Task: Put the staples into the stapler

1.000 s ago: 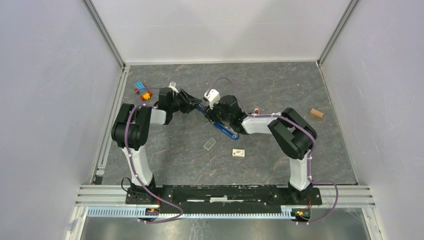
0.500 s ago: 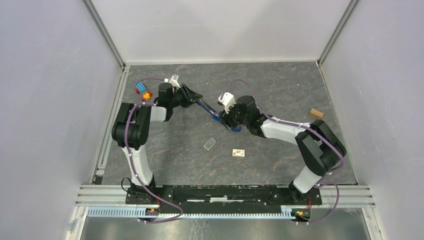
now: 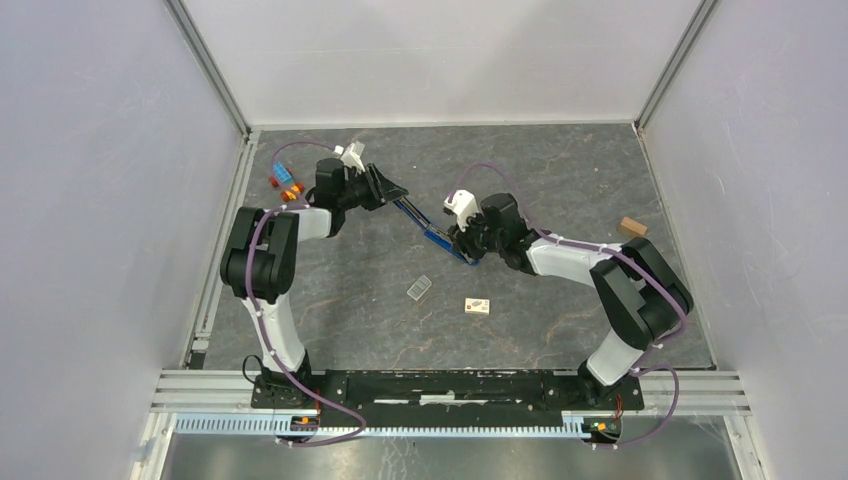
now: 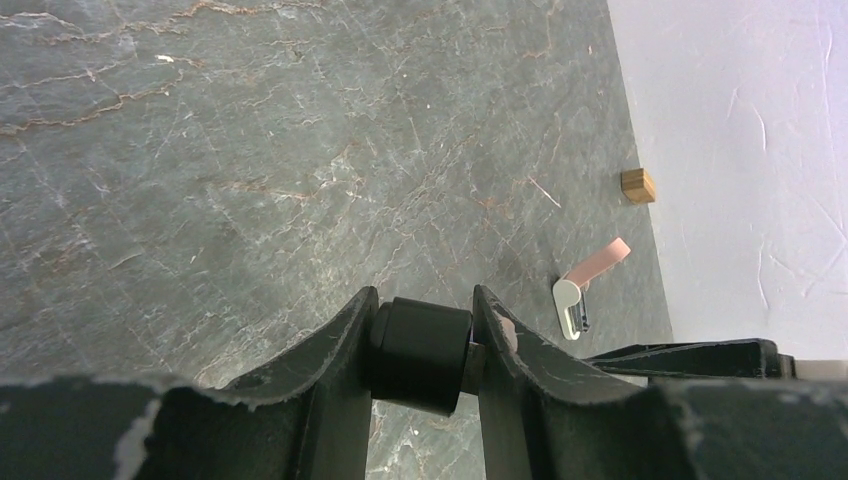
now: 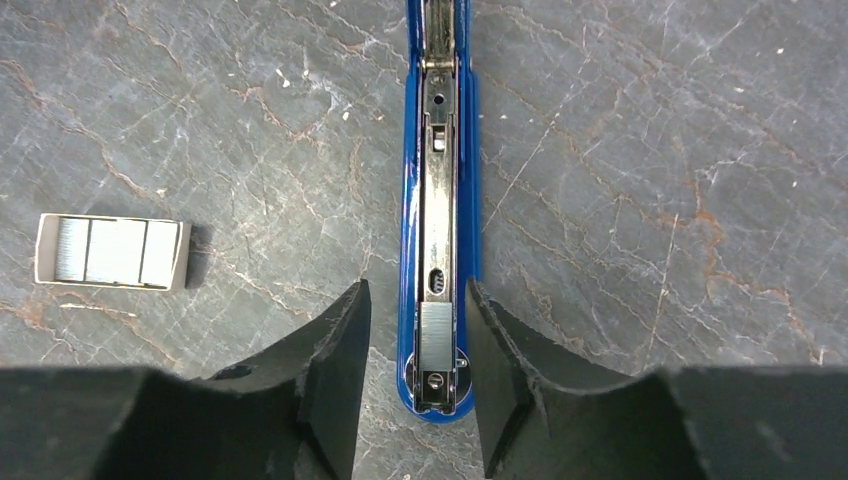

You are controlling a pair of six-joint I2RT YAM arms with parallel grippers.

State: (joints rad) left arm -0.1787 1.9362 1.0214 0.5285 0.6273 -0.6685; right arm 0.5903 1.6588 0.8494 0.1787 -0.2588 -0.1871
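From where I stand the table (image 3: 560, 170) is a dark grey slab with a stone pattern, threaded with pale and rust-coloured veins. Plain pale walls (image 3: 440, 60) box it in at the back and on both sides, with aluminium posts (image 3: 210, 70) up the back corners and an aluminium rail (image 3: 450, 402) along the near edge, where the two arms are bolted.

The stapler (image 3: 440, 238) lies slantwise near the middle of the table, stretched between the two grippers. The left gripper (image 3: 392, 192) is clamped on its black end (image 4: 418, 350), both fingers pressed against it. The right gripper (image 3: 466, 243) straddles the other end with its jaws parted. A sliver of table shows between one finger (image 5: 335, 350) and the blue side, so it is not clamped. From that wrist the metal channel of the stapler faces up, uncovered.

The staples (image 3: 419, 288) sit on the table just in front of the stapler, untouched, with a small cream piece (image 3: 477, 306) near them. Toy bricks (image 3: 286, 183) lie by the left wall and a wooden block (image 3: 631, 227) by the right one
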